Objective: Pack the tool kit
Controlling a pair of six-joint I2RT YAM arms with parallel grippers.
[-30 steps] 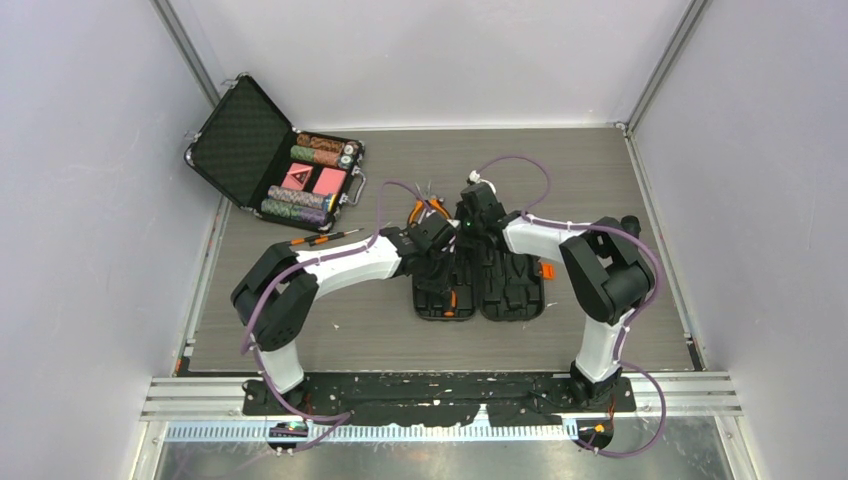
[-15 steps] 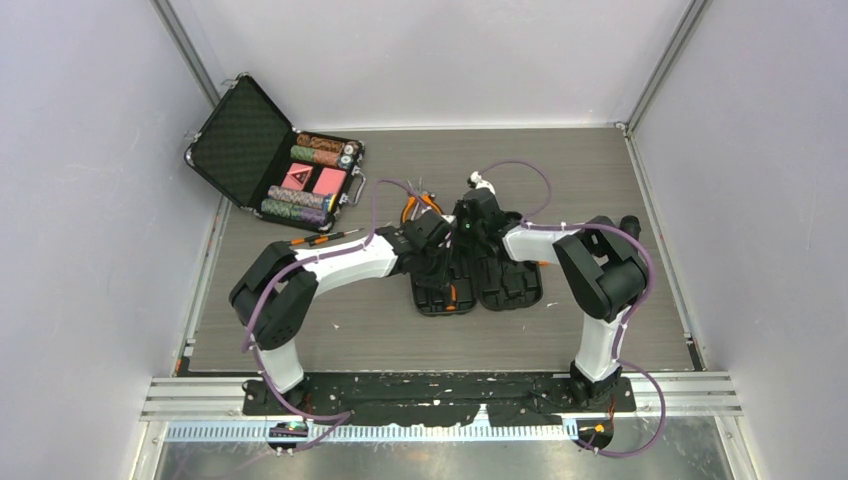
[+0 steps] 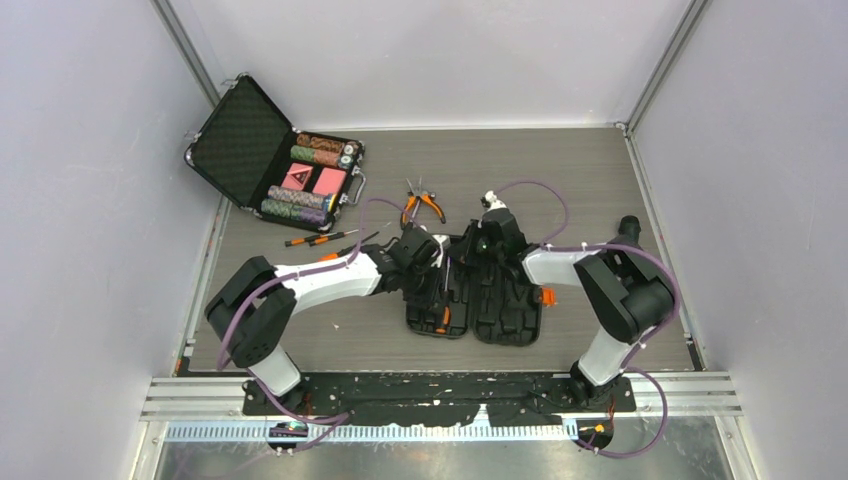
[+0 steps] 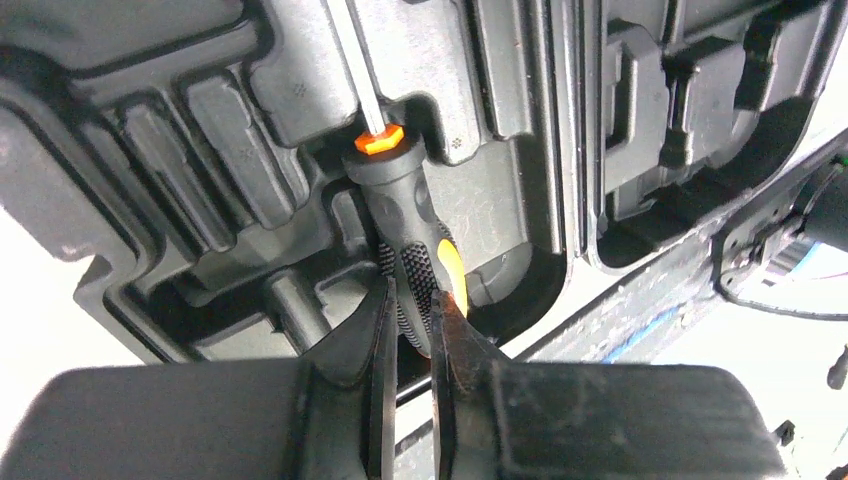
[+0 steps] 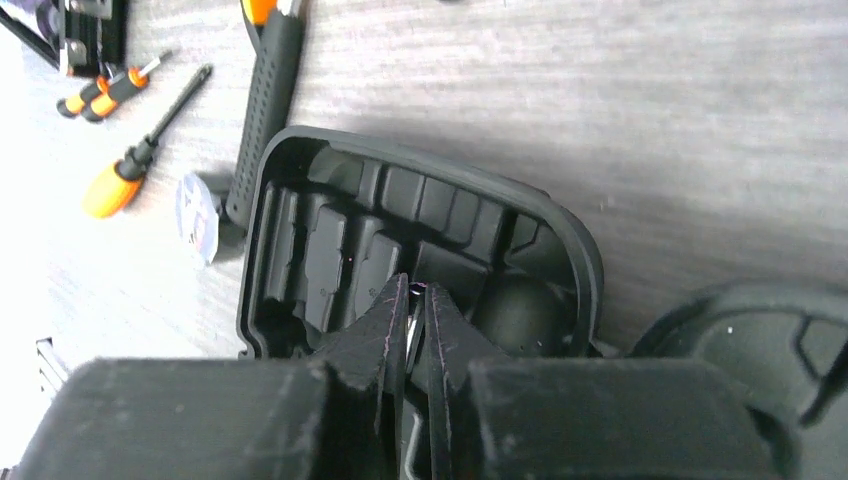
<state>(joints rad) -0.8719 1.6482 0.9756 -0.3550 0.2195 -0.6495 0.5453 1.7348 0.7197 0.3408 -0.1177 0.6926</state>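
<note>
The tool kit lies open on the table, a black case with moulded slots. An orange-and-black screwdriver lies in its left half, shaft pointing away. My left gripper is shut just above the butt of that handle, over the left half. My right gripper hangs over the case's far end, fingers nearly together. A thin pale sliver shows between them; I cannot tell what it is.
Orange-handled pliers lie just beyond the case, and loose screwdrivers to its left. An open metal-edged briefcase of chips and red cards sits at the far left corner. Grey walls close in both sides.
Both grippers have moved with the case toward the near side. The case has slid nearer and turned slightly. The pliers now show beyond it.
</note>
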